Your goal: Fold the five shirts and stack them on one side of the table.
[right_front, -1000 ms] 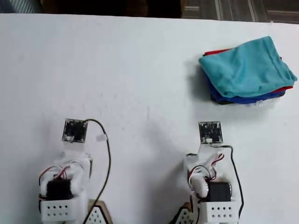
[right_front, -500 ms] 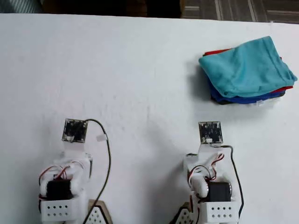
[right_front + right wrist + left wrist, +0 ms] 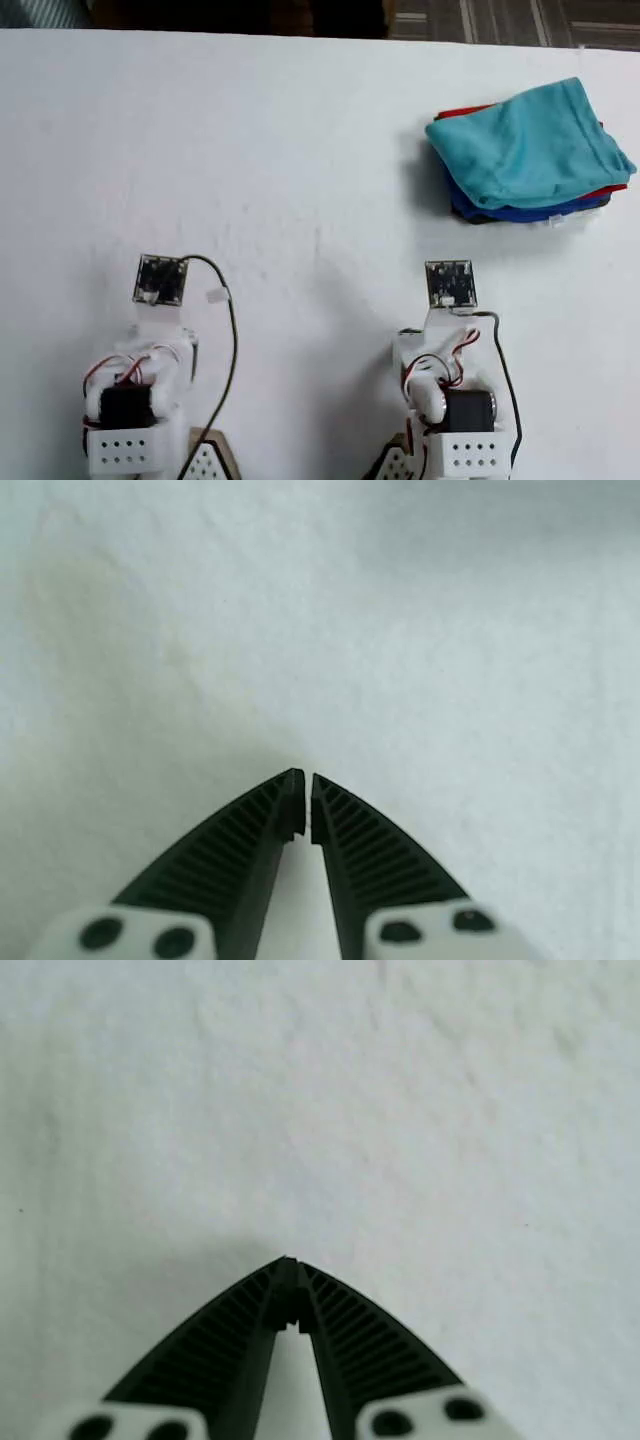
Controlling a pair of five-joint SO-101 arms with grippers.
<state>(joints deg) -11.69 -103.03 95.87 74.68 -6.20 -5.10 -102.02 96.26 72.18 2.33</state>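
Note:
A stack of folded shirts (image 3: 528, 152) lies at the far right of the white table (image 3: 250, 150), a teal shirt (image 3: 530, 140) on top with blue, red and dark layers under it. Both arms are drawn back at the near edge, the left arm (image 3: 140, 400) and the right arm (image 3: 450, 390), well short of the stack. My left gripper (image 3: 288, 1265) is shut, holding nothing, over bare table. My right gripper (image 3: 302, 780) is shut too, its tips almost touching, with nothing between them.
A black cable (image 3: 232, 350) loops beside the left arm. A dark floor shows beyond the table's far edge (image 3: 300, 32).

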